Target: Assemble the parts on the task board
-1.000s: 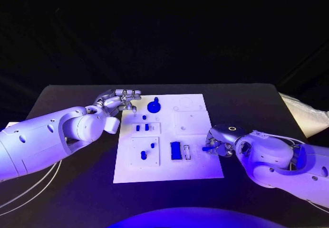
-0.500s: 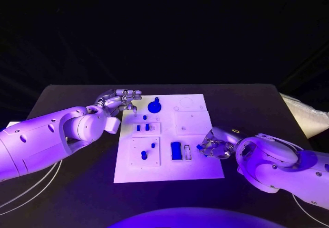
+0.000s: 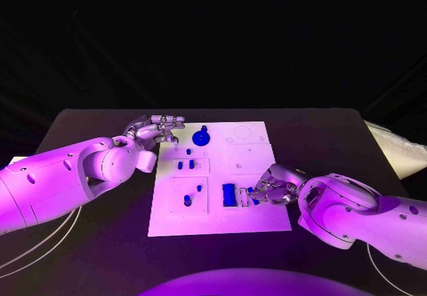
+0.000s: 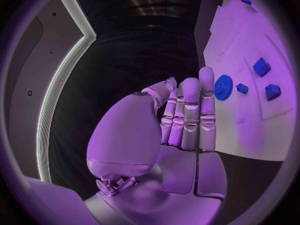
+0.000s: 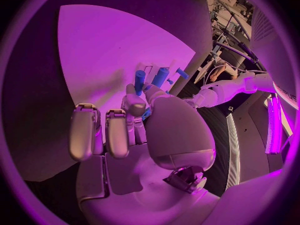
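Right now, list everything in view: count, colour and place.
Table: one, black, under everything.
Task board: one, white, at the table's middle.
Gear-shaped part: one, blue, at the board's far edge, near the left hand's fingers.
Small parts: several, blue, on the board's left half.
Block part: one, blue, at the board's near middle.
Peg part: one, blue, pinched by the right hand.
Left hand: one, silver, holds nothing, at the board's far left corner.
Right hand: one, silver, over the board's right edge.

White task board (image 3: 258, 154), scattered blue parts (image 3: 229, 195).
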### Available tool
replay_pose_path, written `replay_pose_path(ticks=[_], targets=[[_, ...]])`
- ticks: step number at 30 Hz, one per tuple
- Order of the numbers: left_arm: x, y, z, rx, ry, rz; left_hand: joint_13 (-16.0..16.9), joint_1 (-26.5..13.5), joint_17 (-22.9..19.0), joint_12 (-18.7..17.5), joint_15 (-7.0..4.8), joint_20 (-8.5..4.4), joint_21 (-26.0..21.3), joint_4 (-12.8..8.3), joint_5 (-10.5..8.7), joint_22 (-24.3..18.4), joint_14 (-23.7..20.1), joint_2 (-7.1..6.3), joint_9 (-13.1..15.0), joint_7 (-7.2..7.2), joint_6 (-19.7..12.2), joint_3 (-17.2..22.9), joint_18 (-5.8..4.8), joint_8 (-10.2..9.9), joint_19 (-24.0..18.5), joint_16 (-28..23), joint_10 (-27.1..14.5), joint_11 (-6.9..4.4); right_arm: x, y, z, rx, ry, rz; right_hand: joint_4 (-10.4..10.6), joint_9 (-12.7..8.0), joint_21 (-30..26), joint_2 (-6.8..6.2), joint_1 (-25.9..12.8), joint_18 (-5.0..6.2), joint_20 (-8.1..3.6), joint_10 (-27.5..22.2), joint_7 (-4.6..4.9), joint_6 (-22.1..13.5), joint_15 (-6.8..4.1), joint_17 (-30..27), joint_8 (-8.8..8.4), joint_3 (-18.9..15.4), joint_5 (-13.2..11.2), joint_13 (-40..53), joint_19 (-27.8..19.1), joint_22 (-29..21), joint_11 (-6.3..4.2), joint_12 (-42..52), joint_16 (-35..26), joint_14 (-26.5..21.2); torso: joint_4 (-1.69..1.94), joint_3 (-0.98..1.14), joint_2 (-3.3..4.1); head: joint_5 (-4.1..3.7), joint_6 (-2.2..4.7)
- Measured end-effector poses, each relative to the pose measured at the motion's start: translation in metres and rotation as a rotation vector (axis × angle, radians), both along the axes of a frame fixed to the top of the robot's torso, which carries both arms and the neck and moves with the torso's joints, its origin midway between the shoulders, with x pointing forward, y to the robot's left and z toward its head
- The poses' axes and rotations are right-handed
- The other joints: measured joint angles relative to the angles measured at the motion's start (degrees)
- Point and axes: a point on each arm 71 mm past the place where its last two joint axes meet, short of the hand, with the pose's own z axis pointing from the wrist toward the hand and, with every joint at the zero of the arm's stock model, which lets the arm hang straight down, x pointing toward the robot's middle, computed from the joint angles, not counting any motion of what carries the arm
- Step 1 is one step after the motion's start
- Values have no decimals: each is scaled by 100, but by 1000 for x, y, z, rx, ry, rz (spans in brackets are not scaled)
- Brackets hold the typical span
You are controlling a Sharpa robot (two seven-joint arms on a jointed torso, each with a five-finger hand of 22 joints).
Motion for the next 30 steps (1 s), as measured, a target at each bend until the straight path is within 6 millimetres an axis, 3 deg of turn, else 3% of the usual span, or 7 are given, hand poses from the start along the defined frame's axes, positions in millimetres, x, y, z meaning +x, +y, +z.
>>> replay_pose_path(ticks=[19, 24, 27, 30], targets=[[0, -1, 0, -1, 1, -2, -1, 0, 1, 0, 0, 0, 0, 0, 0, 0, 0, 0, 0, 0, 0, 0, 0, 0, 0, 0, 0, 0, 3, 13, -5, 14, 30, 5, 69, 15, 0, -72, -97, 0, -20, 38, -26, 50, 1, -1, 45, -36, 83, 69, 20, 9, -1, 53, 0, -1, -1, 5, 0, 19, -18], [0, -1, 0, -1, 1, -3, -1, 0, 1, 0, 0, 0, 0, 0, 0, 0, 0, 0, 0, 0, 0, 0, 0, 0, 0, 0, 0, 0, 4, 14, -5, 5, 30, 10, 186, 20, 0, -167, -308, 0, -20, 38, -32, 58, 1, -1, 46, -152, 206, 77, 20, 9, -1, 53, 0, -1, -2, 4, -3, 21, -19], [0, -1, 0, -1, 1, -3, -1, 0, 1, 0, 0, 0, 0, 0, 0, 0, 0, 0, 0, 0, 0, 0, 0, 0, 0, 0, 0, 0, 4, 14, -5, -4, 29, 16, 301, 28, 0, -289, -507, 0, -20, 38, -33, 58, 1, -1, 46, -361, 216, 78, 20, 9, -1, 53, 0, -1, -2, 4, -3, 22, -22], [0, -1, 0, -1, 1, -3, -1, 0, 1, 0, 0, 0, 0, 0, 0, 0, 0, 0, 0, 0, 0, 0, 0, 0, 0, 0, 0, 0, 4, 15, -5, -13, 26, 24, 399, 41, 0, -349, -651, 0, -20, 38, -33, 58, 1, -1, 46, -609, 15, 98, 20, 9, -1, 53, 0, -1, -2, 4, -3, 25, -23]])
